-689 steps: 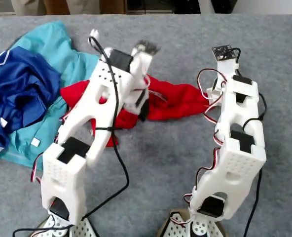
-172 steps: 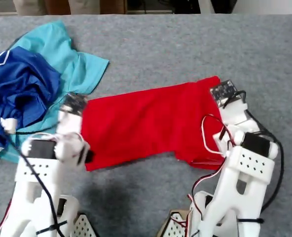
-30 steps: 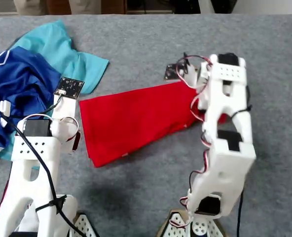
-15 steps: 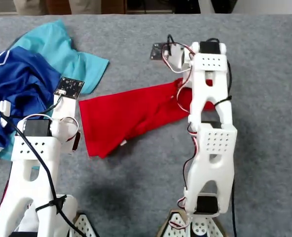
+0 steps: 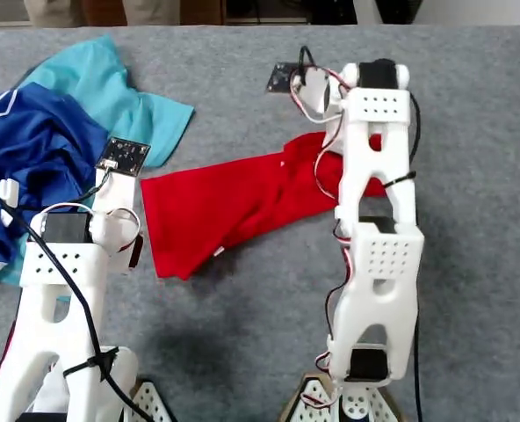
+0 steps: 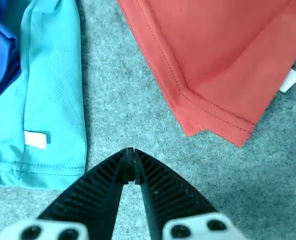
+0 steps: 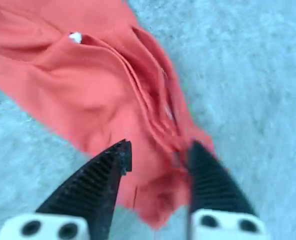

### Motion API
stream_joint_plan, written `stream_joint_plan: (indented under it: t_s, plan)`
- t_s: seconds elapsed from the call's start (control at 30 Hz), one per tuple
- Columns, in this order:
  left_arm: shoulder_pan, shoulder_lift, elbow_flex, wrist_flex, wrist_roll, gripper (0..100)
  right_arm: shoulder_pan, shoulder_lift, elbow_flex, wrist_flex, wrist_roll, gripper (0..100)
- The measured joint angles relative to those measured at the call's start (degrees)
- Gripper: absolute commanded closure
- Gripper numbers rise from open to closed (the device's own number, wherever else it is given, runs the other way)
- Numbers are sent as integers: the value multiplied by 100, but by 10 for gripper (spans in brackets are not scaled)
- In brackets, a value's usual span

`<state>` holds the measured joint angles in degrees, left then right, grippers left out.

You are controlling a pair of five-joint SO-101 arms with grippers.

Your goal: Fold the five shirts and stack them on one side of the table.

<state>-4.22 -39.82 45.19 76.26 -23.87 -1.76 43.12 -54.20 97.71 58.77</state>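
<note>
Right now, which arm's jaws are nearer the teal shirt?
Left. The left arm, jaws shut, is beside the teal shirt; the right arm, jaws open, is over the red shirt.

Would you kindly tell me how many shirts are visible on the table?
3: a red shirt in the middle, a teal shirt at the far left, a blue shirt heaped on it. Others may be hidden.

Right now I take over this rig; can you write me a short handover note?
Left gripper: shut, above the table between teal shirt and red shirt.
Right gripper: open, over the red shirt's bunched end.
Mid-table: red shirt, folded to a strip. Far left: blue shirt crumpled on the teal.
Done: no shirt finished, no stack.
To do: finish red, fold the others, stack.
</note>
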Motion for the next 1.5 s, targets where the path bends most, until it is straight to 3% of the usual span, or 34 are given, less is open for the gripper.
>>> stream_joint_plan:
  t_s: [0.17,0.37,0.57,0.77,0.87,0.97,1.13,1.27,1.43,1.5]
  plan:
    - [0,0,0,0,0,980,466,-387,-88,325,-589,979]
    - [62,0,0,0,0,979,1011,-554,141,334,-527,974]
    - [536,18,-176,-35,132,978,1002,-554,352,97,-387,871]
    - [624,642,-730,-545,782,874,1204,-510,422,-888,-1495,795]
    - [651,1442,-1073,-510,993,868,1178,-273,422,-791,-1749,796]
    - [879,2127,-1512,53,1029,869,1178,-202,422,-396,-1697,796]
    - [1547,2075,-1662,1002,651,881,1196,-246,422,185,-1284,797]
    - [1653,1415,-1284,932,598,869,1451,-519,440,316,-1213,823]
    - [1714,818,-290,510,589,880,1960,-598,457,334,-1213,998]
    - [1741,615,9,484,598,917,2154,-633,598,334,-1213,981]
